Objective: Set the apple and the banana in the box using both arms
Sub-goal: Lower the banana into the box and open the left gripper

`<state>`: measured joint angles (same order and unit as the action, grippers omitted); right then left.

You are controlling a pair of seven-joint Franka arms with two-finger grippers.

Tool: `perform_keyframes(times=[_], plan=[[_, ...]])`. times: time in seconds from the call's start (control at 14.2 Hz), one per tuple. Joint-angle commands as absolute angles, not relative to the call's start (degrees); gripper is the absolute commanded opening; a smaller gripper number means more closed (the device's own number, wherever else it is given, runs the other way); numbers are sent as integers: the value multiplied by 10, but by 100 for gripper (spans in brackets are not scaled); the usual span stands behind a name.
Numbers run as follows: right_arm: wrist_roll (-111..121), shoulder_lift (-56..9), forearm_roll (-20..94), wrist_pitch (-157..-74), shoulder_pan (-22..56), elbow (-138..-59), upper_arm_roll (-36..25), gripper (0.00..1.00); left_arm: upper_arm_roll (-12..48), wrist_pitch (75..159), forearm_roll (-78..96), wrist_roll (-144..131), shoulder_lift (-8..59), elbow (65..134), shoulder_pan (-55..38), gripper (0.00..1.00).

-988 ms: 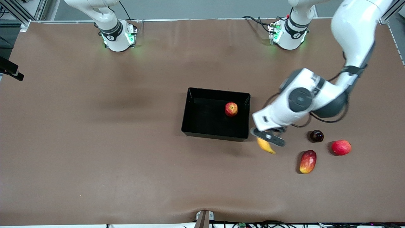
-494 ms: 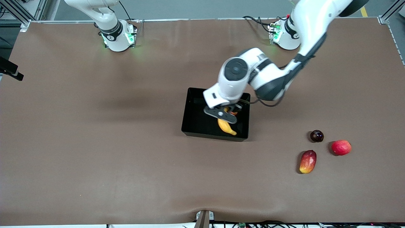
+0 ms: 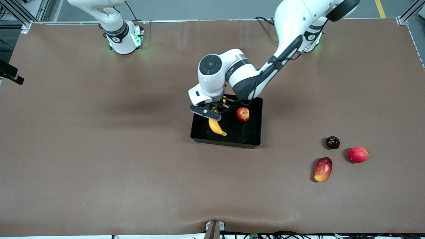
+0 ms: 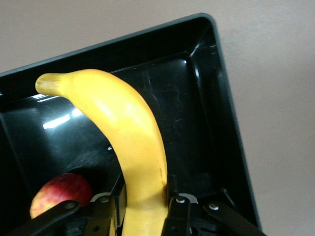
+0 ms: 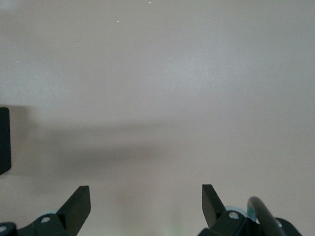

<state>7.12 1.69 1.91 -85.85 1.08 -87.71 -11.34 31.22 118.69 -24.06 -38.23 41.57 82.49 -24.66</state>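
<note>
Item 1, the box (image 3: 255, 137): black plastic bin near the middle of the brown table (image 3: 99, 149), standing flat, open side up.

Item 2, the apple (image 3: 242, 114): I log it lying on the floor of the box, in the half toward the left arm's end of the table. It also shows in the left wrist view (image 4: 59, 194).

Item 3, the banana (image 3: 217, 127): clamped in the left gripper (image 3: 212, 111) and hanging over the inside of the box, beside the apple and apart from it. In the left wrist view the banana (image 4: 128, 132) runs out from between the two fingers (image 4: 179, 209), which press on its sides.

Item 4, the right gripper (image 5: 146, 201): I see it in its own wrist view and at the far left edge of the front view, jaws spread wide with nothing between them, over bare table. The right arm (image 3: 113, 23) waits near its base.

Item 5, other fruit, toward the left arm's end of the table, nearer the front camera than the box: a dark round fruit (image 3: 332, 142), a plain red round fruit (image 3: 358, 154) and an oblong red-and-yellow fruit (image 3: 323, 169), all apart from one another.
</note>
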Motion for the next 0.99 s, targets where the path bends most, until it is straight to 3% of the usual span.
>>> perform_keyframes(times=[0.0,0.35,0.71,0.92], plan=[[75,19,20,-853,4,-878,-110,100,304,1208,-245,-383,443,804,-254,0],[75,19,20,-853,4,-878,-110,100,244,1244,-245,-381,468,804,-300,0],[75,19,20,-853,4,-879,-110,100,239,1267,-246,-384,501,804,-303,1],[75,19,20,-853,4,-879,-110,100,216,1272,-246,-384,509,804,-320,20]])
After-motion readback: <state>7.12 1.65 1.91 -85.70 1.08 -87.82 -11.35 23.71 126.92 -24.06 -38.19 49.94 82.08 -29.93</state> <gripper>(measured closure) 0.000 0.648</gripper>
